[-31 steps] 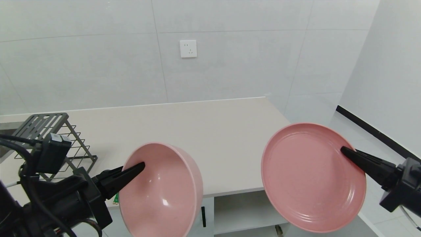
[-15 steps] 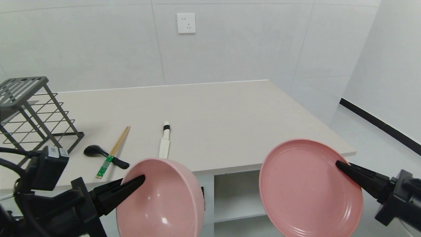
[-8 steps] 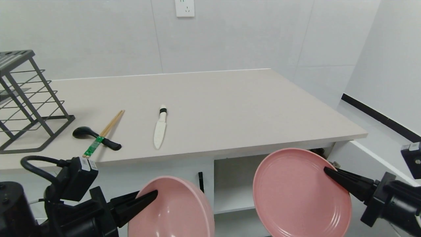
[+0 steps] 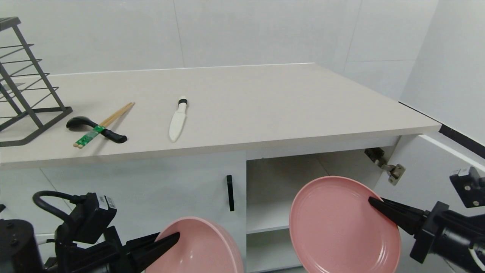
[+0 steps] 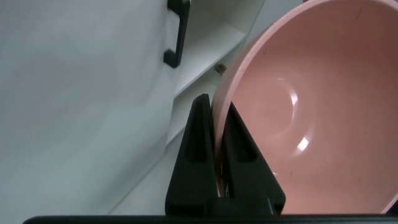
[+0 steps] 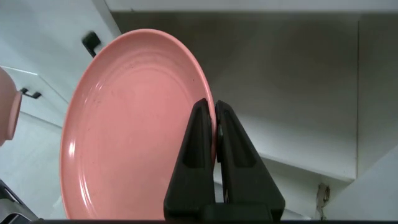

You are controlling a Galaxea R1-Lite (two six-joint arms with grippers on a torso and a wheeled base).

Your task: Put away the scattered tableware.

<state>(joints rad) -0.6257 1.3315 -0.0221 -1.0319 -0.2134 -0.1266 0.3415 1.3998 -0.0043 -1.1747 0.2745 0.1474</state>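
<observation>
In the head view, the left gripper [image 4: 172, 237] pinched the pink bowl [image 4: 201, 246] at ten o'clock. The right gripper [image 4: 373, 203] pinched the pink plate [image 4: 341, 223] at two, before the open cabinet [image 4: 288, 178]. Both wrist views showed thin rim pinches, so I'd say a knock on the shelf [image 4: 269, 226] could twist either loose.

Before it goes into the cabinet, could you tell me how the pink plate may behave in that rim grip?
The pink plate looks rigid: no sag, though the right gripper pinches only its rim. Its smooth face suggests it could swivel or slip in that narrow pinch.
</observation>
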